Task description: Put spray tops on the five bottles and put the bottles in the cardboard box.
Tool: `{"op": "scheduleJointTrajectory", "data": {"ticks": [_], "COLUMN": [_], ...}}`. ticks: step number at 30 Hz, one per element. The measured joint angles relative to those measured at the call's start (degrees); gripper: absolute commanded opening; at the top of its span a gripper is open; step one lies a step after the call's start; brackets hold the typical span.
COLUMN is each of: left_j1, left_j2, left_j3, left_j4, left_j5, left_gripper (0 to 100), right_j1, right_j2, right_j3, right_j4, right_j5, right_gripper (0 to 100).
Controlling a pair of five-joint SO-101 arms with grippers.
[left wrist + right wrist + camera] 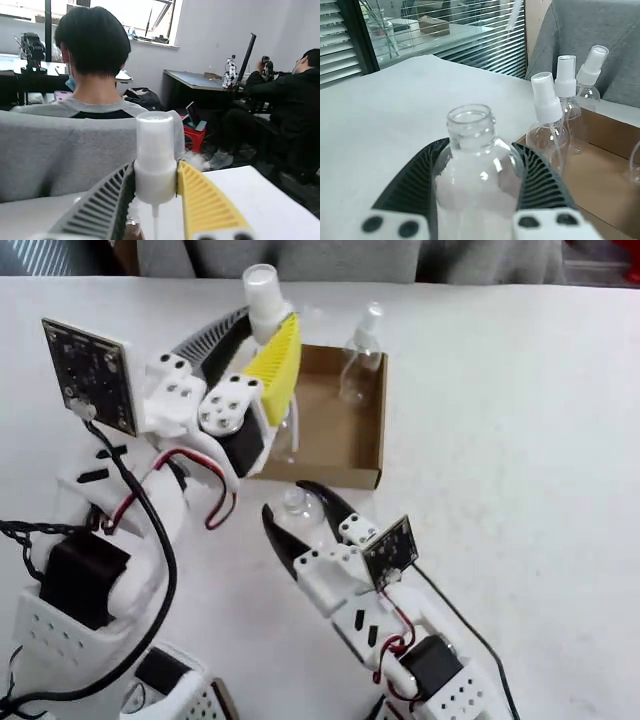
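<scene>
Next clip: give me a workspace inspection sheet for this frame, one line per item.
surface: white table.
job's things: four capped bottles appear to stand in the cardboard box; the uncapped bottle and one spray top are each in a gripper.
clutter: nothing seen.
grippers: left gripper shut on the spray top; right gripper shut on the uncapped bottle, on the box's near side.
cables: black cable and red wires hang along the left arm.
surroundings: grey seat back behind the table; window blinds.

An open bottle [297, 508] stands before the cardboard box [340, 430], capped bottles [362, 370] inside, a spray top [262, 292] above its left side.
</scene>
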Motion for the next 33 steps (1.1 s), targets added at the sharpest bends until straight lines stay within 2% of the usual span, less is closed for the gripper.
{"op": "scheduleJointTrajectory", "data": {"ticks": [4, 8, 21, 29, 33], "left_j1": [0.18, 0.26, 0.53, 0.53, 0.53], "left_j2": [0.00, -0.35, -4.48, -16.18, -19.96], "left_j3": [0.00, 0.00, 0.97, 20.31, 26.11], "left_j4": [0.00, 0.62, 9.93, -1.76, -5.19], "left_j5": [5.19, 5.36, 5.54, 5.54, 5.54], "left_gripper": [2, 2, 2, 2, 2], "right_j1": [0.00, 0.00, 0.00, 0.00, 0.00], "right_j2": [0.00, 0.00, -0.09, -0.09, -0.09], "right_j3": [0.00, 0.00, 0.00, 0.00, 0.00], "right_j4": [0.00, 0.00, 0.35, 0.35, 0.35], "right_j5": [0.00, 0.00, 0.00, 0.00, 0.00], "right_gripper": [1.8, 1.8, 1.8, 1.8, 1.8]}}
